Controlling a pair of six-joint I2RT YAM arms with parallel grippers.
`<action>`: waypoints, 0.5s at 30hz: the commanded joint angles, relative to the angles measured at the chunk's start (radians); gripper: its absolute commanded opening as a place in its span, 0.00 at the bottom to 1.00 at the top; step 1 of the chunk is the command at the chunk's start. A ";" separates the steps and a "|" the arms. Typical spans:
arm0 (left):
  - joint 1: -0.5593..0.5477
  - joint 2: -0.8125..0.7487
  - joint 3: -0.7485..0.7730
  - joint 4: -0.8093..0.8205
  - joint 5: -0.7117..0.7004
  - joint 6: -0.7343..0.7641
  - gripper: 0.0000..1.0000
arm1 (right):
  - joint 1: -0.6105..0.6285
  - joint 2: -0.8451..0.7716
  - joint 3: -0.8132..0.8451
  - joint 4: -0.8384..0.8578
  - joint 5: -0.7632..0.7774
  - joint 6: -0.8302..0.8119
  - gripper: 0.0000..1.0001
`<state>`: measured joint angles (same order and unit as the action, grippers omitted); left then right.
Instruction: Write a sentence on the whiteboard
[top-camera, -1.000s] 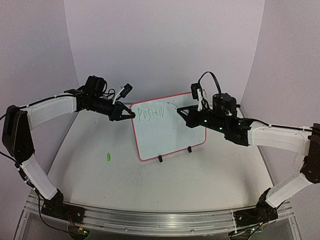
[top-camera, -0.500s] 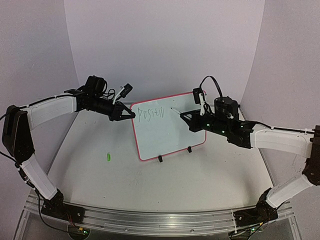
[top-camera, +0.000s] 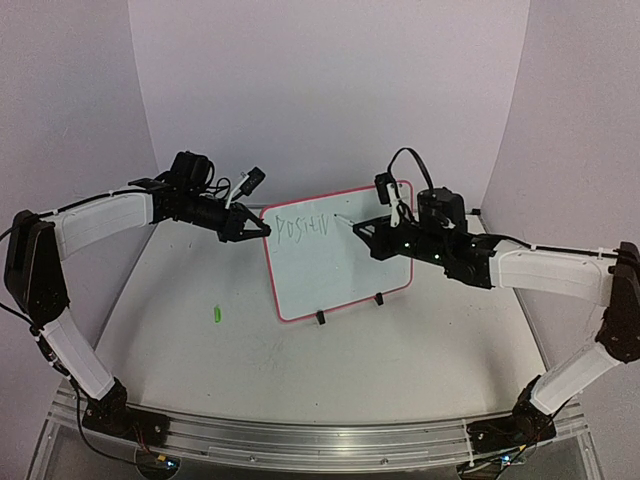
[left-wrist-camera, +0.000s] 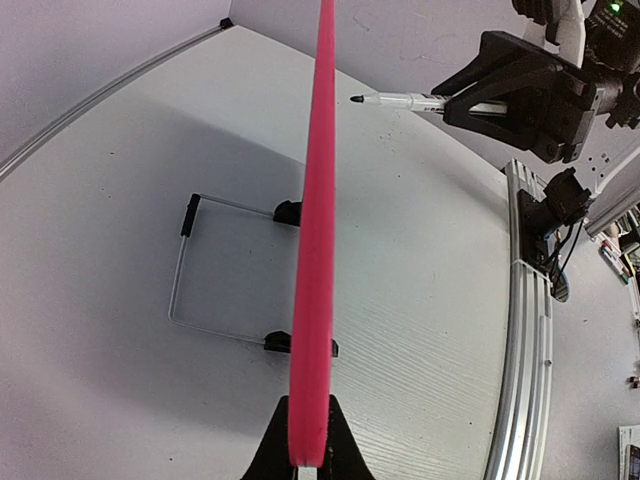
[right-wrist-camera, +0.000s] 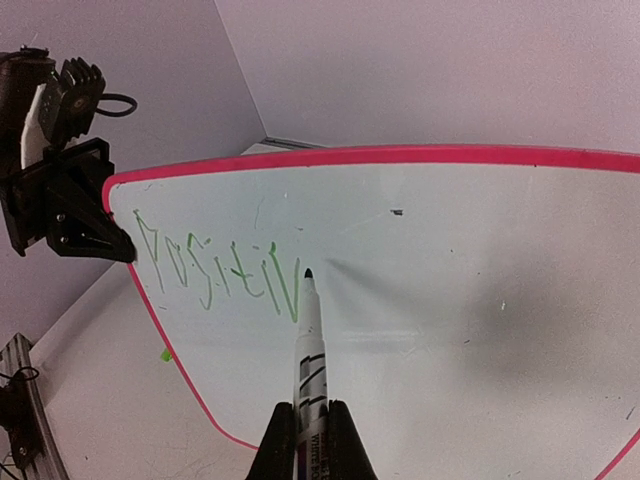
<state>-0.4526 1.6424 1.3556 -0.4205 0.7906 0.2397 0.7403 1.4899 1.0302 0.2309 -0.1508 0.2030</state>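
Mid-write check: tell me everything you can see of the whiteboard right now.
The whiteboard is a small white rectangle with rounded corners and a red-pink rim, glossy like plastic. It stands near upright on two black clip feet, with a wire stand behind. Green letters reading "POSITIV" run along its top. The left gripper pinches its upper left edge. The marker in the right gripper has its tip just off the surface.

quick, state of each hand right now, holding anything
Left hand: closed, gripping the red rim of the whiteboard at its upper left corner.
Right hand: closed, holding the marker, tip pointed at the board.
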 joint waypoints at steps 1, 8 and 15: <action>-0.025 0.014 0.014 -0.054 -0.044 0.033 0.00 | -0.002 0.031 0.058 0.013 -0.011 -0.018 0.00; -0.024 0.011 0.016 -0.054 -0.043 0.032 0.00 | -0.003 0.053 0.071 0.009 0.001 -0.014 0.00; -0.025 0.010 0.016 -0.055 -0.043 0.034 0.00 | -0.002 0.049 0.056 0.004 0.034 -0.001 0.00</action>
<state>-0.4530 1.6424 1.3556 -0.4206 0.7902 0.2395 0.7403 1.5391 1.0588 0.2220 -0.1468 0.1989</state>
